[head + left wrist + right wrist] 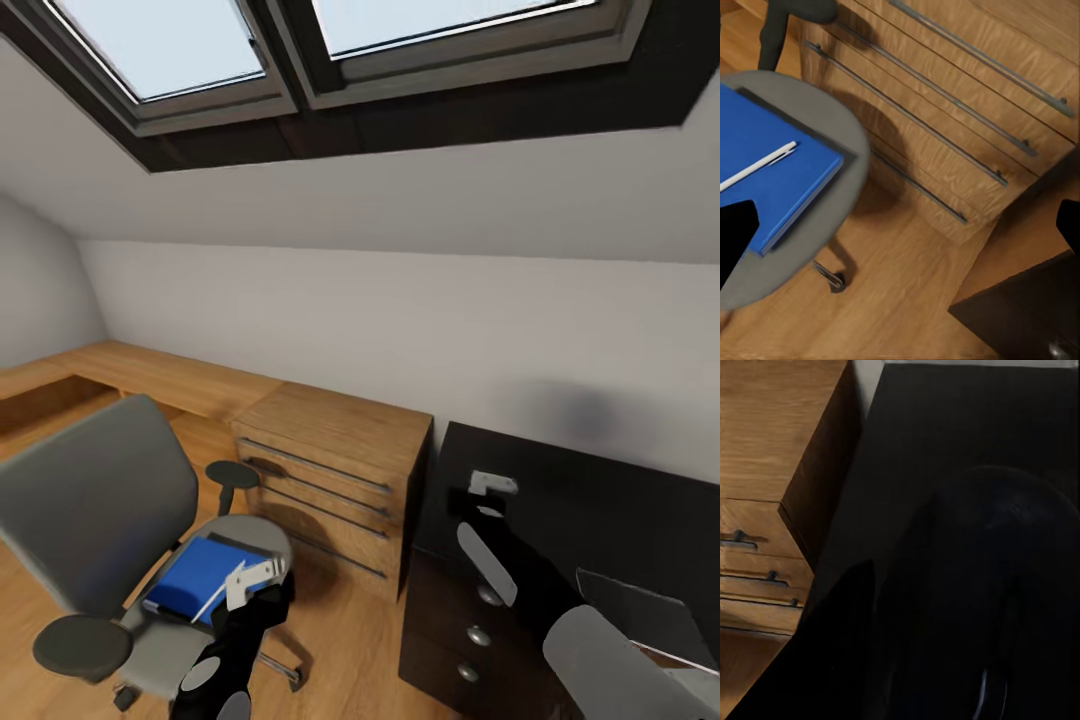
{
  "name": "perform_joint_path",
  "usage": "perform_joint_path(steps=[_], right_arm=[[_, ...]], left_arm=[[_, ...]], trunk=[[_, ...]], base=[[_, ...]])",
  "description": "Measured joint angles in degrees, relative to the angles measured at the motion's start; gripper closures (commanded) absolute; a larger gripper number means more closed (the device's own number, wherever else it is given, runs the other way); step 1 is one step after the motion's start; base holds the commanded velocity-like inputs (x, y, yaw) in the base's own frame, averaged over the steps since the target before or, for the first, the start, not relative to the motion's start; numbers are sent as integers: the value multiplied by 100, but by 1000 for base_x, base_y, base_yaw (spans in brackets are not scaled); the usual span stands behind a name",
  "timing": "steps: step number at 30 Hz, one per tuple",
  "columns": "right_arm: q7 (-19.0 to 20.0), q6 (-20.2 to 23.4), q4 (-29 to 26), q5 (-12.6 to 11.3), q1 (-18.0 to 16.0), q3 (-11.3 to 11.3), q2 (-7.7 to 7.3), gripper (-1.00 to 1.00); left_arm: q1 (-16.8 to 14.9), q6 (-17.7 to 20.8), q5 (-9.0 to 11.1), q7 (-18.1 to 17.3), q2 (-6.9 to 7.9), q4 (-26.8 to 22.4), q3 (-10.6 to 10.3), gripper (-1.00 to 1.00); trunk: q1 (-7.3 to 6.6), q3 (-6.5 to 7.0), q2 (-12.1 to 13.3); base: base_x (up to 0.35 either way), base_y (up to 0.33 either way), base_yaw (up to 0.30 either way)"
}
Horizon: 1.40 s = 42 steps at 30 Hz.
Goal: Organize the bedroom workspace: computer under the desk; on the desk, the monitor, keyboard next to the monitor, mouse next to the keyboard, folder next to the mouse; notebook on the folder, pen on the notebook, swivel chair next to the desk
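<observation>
The swivel chair (90,500) stands on the wooden floor at the lower left. On its grey seat (832,112) lies the blue folder (195,580) (780,180), with the white pen (215,600) (757,166) across it. My left gripper (255,580) (900,232) hangs open just past the seat's front edge, beside the folder and holding nothing. My right gripper (490,487) hovers over the left end of the black desk (600,500) (945,435), shut on a dark rounded mouse (1005,570). A flat grey rectangle with pale edges, apparently the notebook (640,610), lies on the desk at the right.
A wooden cabinet (330,450) (967,112) (772,435) with long bar handles stands between chair and desk, close to both. Black drawers with silver knobs (478,635) front the desk. A low wooden bench (150,375) runs along the sloped wall under skylights.
</observation>
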Motion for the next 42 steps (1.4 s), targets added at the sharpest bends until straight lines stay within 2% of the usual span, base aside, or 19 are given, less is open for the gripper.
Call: perform_joint_path(steps=[1,4,12,17,19,21,25,27,28,30,31,32,33,37,42], right_arm=[[-126,10,-472,-1,233,7,-77,100],[-199,62,-951,-2,454,11,-150,100],[-207,178,-1400,-18,528,36,-156,100],[-213,176,-1446,-20,530,40,-152,100],[-217,167,-1442,-22,531,40,-153,100],[-217,166,-1441,-22,531,39,-149,100],[-217,168,-1440,-22,531,46,-139,100],[-217,172,-1444,-22,531,42,-139,100],[-218,184,-1447,-16,531,42,-136,100],[-217,188,-1448,-14,531,44,-135,100],[-218,187,-1451,-14,531,43,-135,100],[-221,188,-1456,-11,530,41,-141,100],[-223,192,-1457,-14,531,39,-145,100],[-224,203,-1451,-19,531,33,-156,100],[-221,215,-1436,-20,538,16,-173,100]], left_arm=[[1,0,0,0,0,3,-2,-100],[3,0,3,0,-6,5,-3,-100],[2,0,8,0,-1,6,4,-100],[1,0,17,-6,-6,6,1,-100],[0,5,17,-8,-8,27,-11,-100],[-1,8,13,-22,-7,590,-19,-100],[1,-38,4,-39,-5,1227,-18,-100],[3,-54,4,-37,-2,1633,-16,-100],[4,-64,-1,-30,-1,2065,-14,-100],[1,-91,-8,-28,-2,2356,-14,-100],[1,-205,1,-30,-2,2601,-11,-100],[3,-903,-1,-40,-9,3388,-9,-100],[3,-1063,-8,-42,-16,3683,-12,-100],[1,-1386,-21,-51,-26,4031,-19,-100],[2,-1513,-50,-186,-35,4473,-66,-100]], trunk=[[-22,18,40],[-88,72,161],[-267,216,482],[-377,306,683],[-378,307,684],[-378,306,685],[-378,306,684],[-378,306,684],[-378,306,684],[-378,306,684],[-378,306,684],[-378,306,684],[-378,306,684],[-378,306,684],[-378,306,684]], base=[[-344,0,0],[-344,0,0],[-80,0,-11],[-2,0,-56],[0,0,-237],[0,0,-140],[0,0,-49],[0,0,-8],[0,0,-2],[0,0,-1],[0,0,0],[0,0,0],[0,0,0],[0,0,-12],[0,0,-172]])
